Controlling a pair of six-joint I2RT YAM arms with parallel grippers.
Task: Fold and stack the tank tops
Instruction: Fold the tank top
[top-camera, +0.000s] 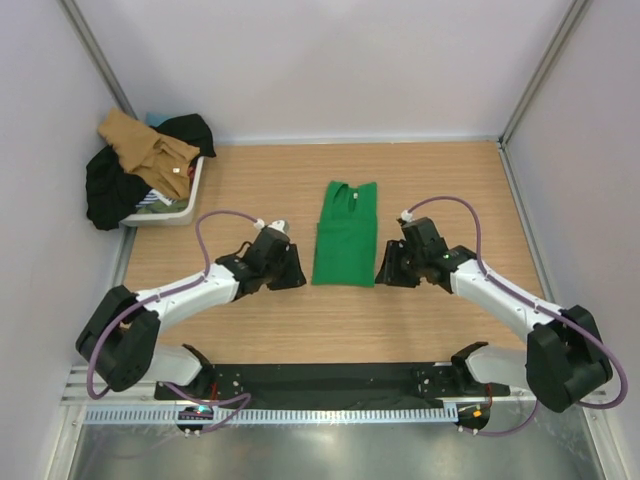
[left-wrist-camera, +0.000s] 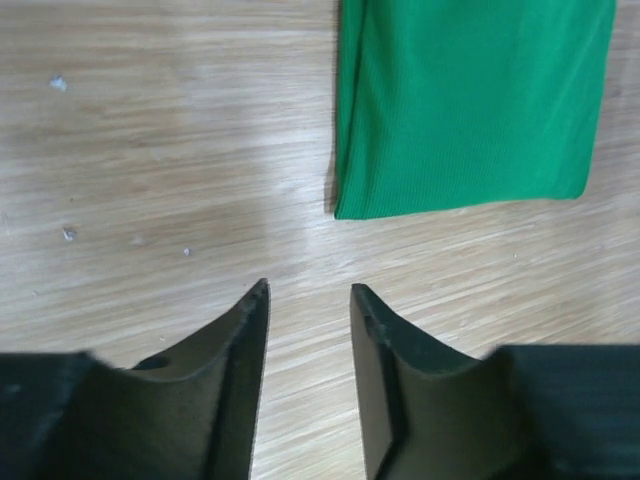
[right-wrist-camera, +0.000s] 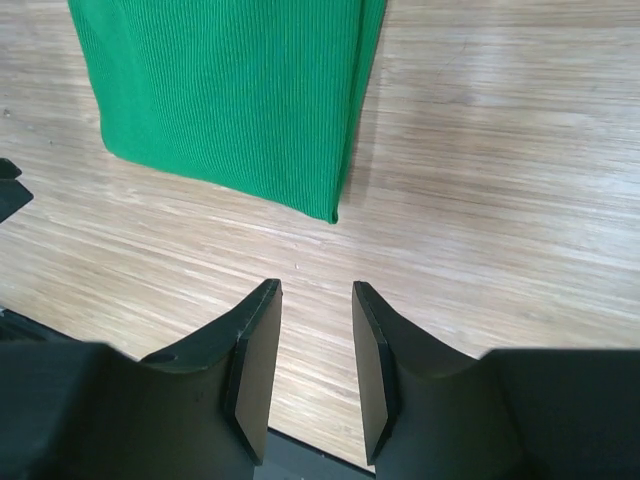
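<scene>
The bright green tank top (top-camera: 345, 235) lies flat on the wooden table, folded into a narrow strip with its neck toward the far side. My left gripper (top-camera: 297, 272) sits just off its near left corner, open, with only bare wood between the fingers (left-wrist-camera: 310, 292). The green cloth (left-wrist-camera: 470, 100) fills the upper right of the left wrist view. My right gripper (top-camera: 385, 270) stands open beside the near right corner, empty (right-wrist-camera: 317, 290), with the green hem (right-wrist-camera: 230, 90) ahead and to its left. The tan tank top (top-camera: 145, 148) lies crumpled on the pile at the far left.
A white bin (top-camera: 187, 208) at the far left corner holds dark garments (top-camera: 108, 185) that spill over its side. White walls close the table on three sides. A black base bar (top-camera: 320, 380) runs along the near edge.
</scene>
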